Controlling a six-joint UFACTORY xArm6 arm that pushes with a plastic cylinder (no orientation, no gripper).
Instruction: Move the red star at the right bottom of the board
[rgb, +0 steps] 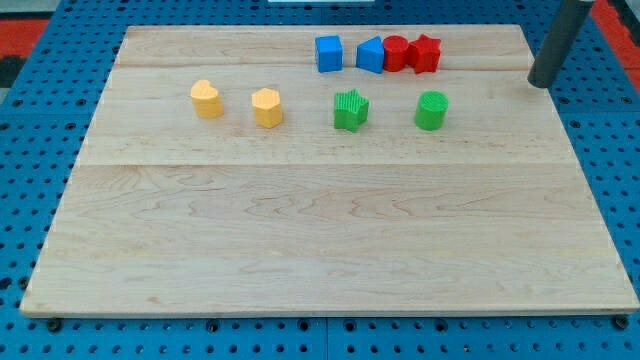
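Fingers: none, only a rod; my tip (542, 84) hovers just inside the desk's (300, 250) right edge, grasping nothing | red star (426, 53) at top, touching red cylinder (396, 52); tip right of it, seemingly poised for a downward push

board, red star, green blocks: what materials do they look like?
Board: pale wood, likely maple or birch; visible grain and plank seams, light sheen. Red star: probably moulded plastic, uniform saturated colour, matte. Green star and green cylinder: same look, with ribbed sides; could be 3D-printed. My tip sits just inside the board's right edge.
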